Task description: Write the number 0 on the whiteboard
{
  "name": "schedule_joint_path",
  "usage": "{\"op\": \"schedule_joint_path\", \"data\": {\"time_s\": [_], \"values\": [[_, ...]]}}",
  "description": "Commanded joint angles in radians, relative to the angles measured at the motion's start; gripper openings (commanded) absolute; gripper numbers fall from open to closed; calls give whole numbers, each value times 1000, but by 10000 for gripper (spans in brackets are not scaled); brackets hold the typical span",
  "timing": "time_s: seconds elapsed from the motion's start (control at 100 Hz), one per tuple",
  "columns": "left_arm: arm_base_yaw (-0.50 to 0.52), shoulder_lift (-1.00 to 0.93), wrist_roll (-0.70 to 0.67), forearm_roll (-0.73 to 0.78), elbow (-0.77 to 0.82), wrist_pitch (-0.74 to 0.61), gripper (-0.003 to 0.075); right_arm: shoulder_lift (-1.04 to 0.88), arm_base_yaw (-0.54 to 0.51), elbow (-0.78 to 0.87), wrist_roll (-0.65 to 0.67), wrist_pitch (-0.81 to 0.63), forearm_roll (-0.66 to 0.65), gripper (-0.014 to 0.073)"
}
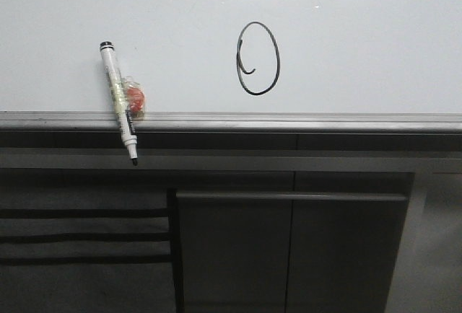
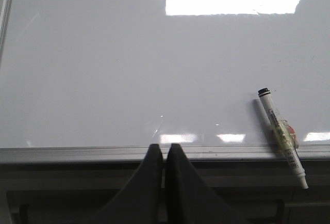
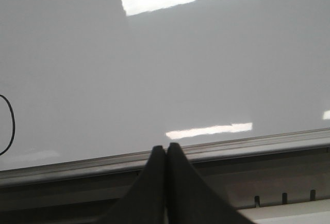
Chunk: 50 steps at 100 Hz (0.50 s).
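Across the whole far side of my workspace lies the whiteboard (image 1: 361,60), glossy and glare-streaked, edged along its near side by a grey metal rail (image 1: 289,121). Below that run dark cabinet panels (image 1: 289,248). On the board, right of centre, sits the number 0 (image 1: 258,58), a closed black oval with a small hook inside its left edge, so I judge the writing done. Well to its left rests the marker (image 1: 119,100), tilted, its dark tip hanging past the rail and something small and orange (image 1: 135,99) touching its barrel; I cannot make out what that is. My left gripper (image 2: 165,154) and right gripper (image 3: 166,154) both hang near the rail with fingers pressed together, holding nothing. The marker looks light, stiff and smooth, liable to roll; I would pinch it mid-barrel. The ink would probably smear if brushed.
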Motion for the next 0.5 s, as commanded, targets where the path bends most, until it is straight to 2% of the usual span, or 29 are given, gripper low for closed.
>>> {"op": "schedule_joint_path", "data": {"time_s": [0.0,0.02,0.06,0.16,0.49], "values": [[2,-11,-3,-1,23,-79,-20,-10,-7,13,256,-98,-285,-73],[2,-11,-3,-1,23,-79,-20,-10,-7,13,325,-112,-338,-73],[2,-11,-3,-1,23,-79,-20,-10,-7,13,359,-133,-382,-73],[2,-11,-3,-1,23,-79,-20,-10,-7,13,359,-171,-385,-73],[2,-11,-3,-1,23,-79,-20,-10,-7,13,359,-169,-385,-73]]}}
